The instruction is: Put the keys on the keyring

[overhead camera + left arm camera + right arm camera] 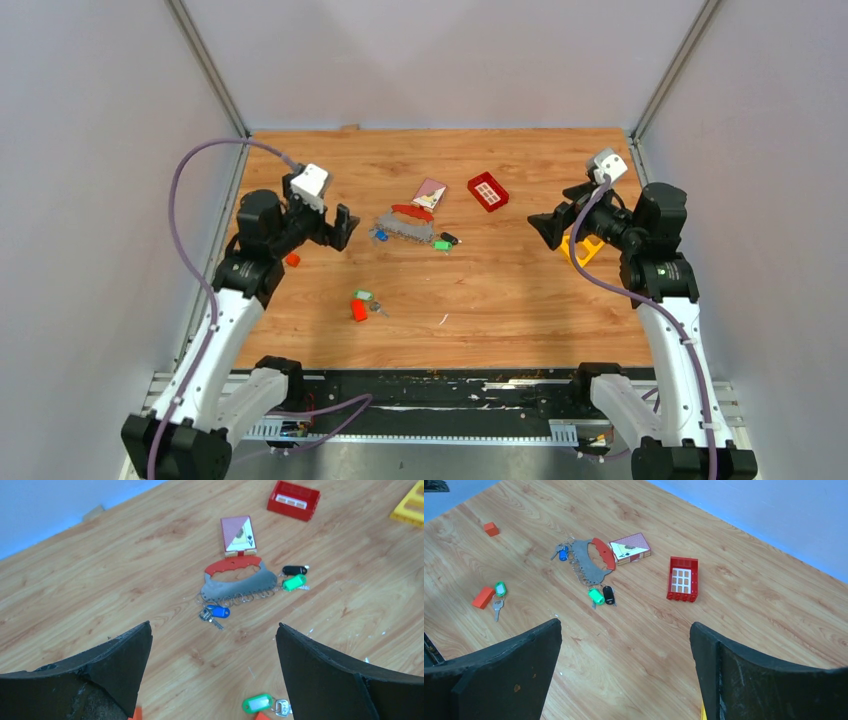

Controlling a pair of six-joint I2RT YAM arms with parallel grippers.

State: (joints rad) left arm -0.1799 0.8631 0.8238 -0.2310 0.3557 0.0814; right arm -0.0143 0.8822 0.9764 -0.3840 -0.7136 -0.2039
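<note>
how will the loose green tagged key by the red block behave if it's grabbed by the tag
Likely floppy: the green-tagged key looks like a plastic tag linked to a metal blade, so the blade should dangle. It lies flat, so it probably won't roll, and a push may just slide it against the red block.

Bare wooden tabletop lies open between the left gripper and the keyring, and from there across to the right gripper. A playing-card box just beside the keyring's red arc blocks the far side. 3 keys crowd its ends: blue key, green key, black key. A red block sits nearer.
</note>
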